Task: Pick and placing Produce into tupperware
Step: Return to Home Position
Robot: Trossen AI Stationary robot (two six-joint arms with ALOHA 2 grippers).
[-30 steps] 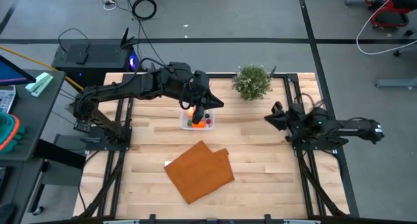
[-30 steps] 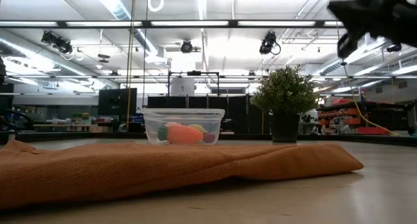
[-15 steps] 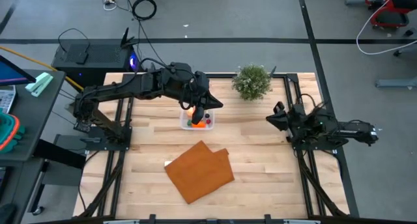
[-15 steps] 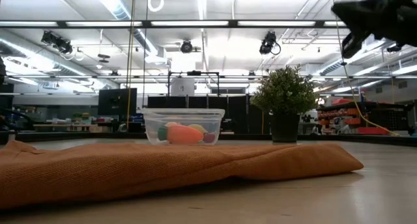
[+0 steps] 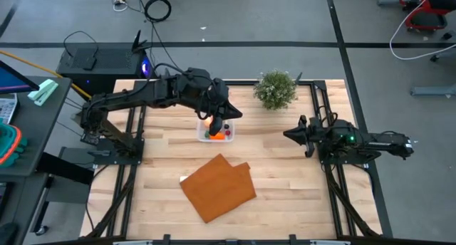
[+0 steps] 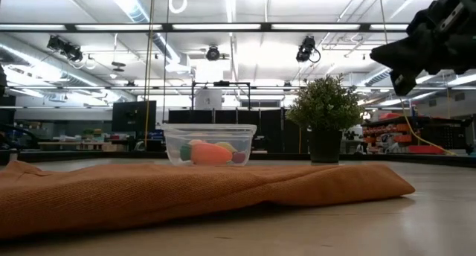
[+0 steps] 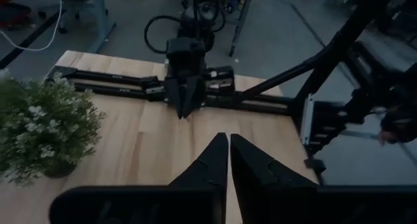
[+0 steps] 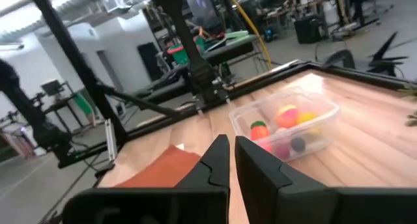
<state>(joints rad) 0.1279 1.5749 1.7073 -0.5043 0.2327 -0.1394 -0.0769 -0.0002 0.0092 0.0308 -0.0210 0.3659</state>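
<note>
— High view: left gripper [image 5: 213, 122] hangs over the tub [image 6: 172, 141], fingers pressed together, empty. Produce [image 6: 210, 153] lies inside the tub.
— Right gripper [image 5: 288, 135], clenched too, has sunk lower since a second ago.

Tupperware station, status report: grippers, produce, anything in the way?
Left gripper shut, empty, over the tupperware. Right gripper shut, empty, at the table's right side. Produce inside. Orange mat, potted plant apart.

One tupperware [image 6: 208, 133], one mat [image 5: 218, 186], one plant [image 5: 276, 89]
</note>
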